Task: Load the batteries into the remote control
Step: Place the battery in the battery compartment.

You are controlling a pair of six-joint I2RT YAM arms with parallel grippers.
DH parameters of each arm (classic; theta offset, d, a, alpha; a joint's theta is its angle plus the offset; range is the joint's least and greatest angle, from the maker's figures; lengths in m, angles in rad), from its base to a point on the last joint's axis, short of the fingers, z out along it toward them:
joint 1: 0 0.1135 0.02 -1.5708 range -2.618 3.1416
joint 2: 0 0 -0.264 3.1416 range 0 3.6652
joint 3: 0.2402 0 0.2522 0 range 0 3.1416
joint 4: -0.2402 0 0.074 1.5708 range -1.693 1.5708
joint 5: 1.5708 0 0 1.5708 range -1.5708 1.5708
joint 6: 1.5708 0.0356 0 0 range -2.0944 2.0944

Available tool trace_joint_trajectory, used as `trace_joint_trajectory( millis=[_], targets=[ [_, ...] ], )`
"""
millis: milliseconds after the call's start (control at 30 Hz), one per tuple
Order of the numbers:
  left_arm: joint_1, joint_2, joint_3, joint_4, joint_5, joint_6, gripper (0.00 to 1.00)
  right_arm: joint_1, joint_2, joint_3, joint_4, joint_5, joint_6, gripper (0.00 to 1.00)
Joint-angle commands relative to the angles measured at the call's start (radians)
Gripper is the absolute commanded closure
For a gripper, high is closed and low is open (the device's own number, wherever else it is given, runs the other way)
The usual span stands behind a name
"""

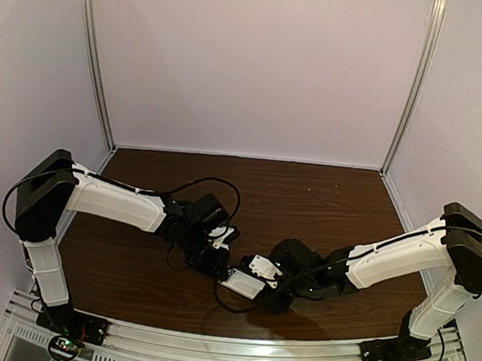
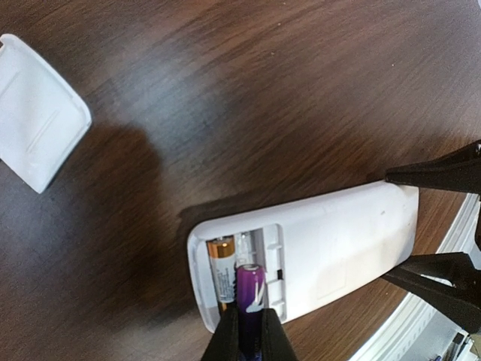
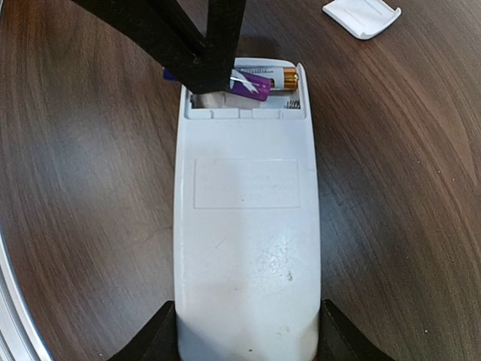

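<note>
i find the remote control (image 3: 246, 226) lying back-up on the brown table (image 2: 263, 90) with its battery bay uncovered, and the right gripper (image 3: 246, 342) clasps the end away from the bay, one finger pressed to each long side. the gold-brown battery (image 2: 220, 267) sits in one slot, while the left gripper (image 2: 250, 335) pinches the purple battery (image 2: 250, 289) between nearly closed fingers, its free end over the neighbouring slot. a loose white cover (image 2: 37, 113) lies on the table well apart from the remote control
</note>
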Motion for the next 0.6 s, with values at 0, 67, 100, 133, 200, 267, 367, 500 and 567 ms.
trace_joint_trajectory(
  millis=[0, 67, 100, 133, 200, 267, 367, 500, 567],
  targets=[
    [-0.007, 0.033, 0.024, -0.047, -0.012, -0.013, 1.00, 0.006, -0.014, 0.008, 0.013, 0.030, 0.035, 0.73],
    [-0.008, 0.041, 0.032, -0.050, -0.010, -0.013, 0.99, 0.007, -0.013, 0.012, 0.010, 0.031, 0.038, 0.73],
    [-0.007, 0.046, 0.036, -0.051, -0.007, -0.012, 0.98, 0.007, -0.011, 0.013, 0.009, 0.031, 0.039, 0.73],
    [-0.009, 0.049, 0.039, -0.052, -0.006, -0.011, 0.96, 0.008, -0.011, 0.013, 0.009, 0.032, 0.040, 0.73],
    [-0.011, 0.056, 0.047, -0.057, -0.005, -0.009, 0.93, 0.007, -0.011, 0.014, 0.009, 0.034, 0.041, 0.74],
    [-0.013, 0.058, 0.051, -0.058, -0.004, -0.004, 0.87, 0.006, -0.011, 0.014, 0.010, 0.032, 0.042, 0.74],
    [-0.015, 0.063, 0.057, -0.059, 0.002, -0.001, 0.79, 0.007, -0.008, 0.013, 0.012, 0.030, 0.043, 0.74],
    [-0.015, 0.066, 0.069, -0.067, -0.006, 0.005, 0.73, 0.008, -0.010, 0.010, 0.011, 0.027, 0.041, 0.75],
    [-0.015, 0.063, 0.079, -0.077, -0.013, 0.012, 0.72, 0.009, -0.015, 0.007, 0.010, 0.019, 0.037, 0.75]
  ],
)
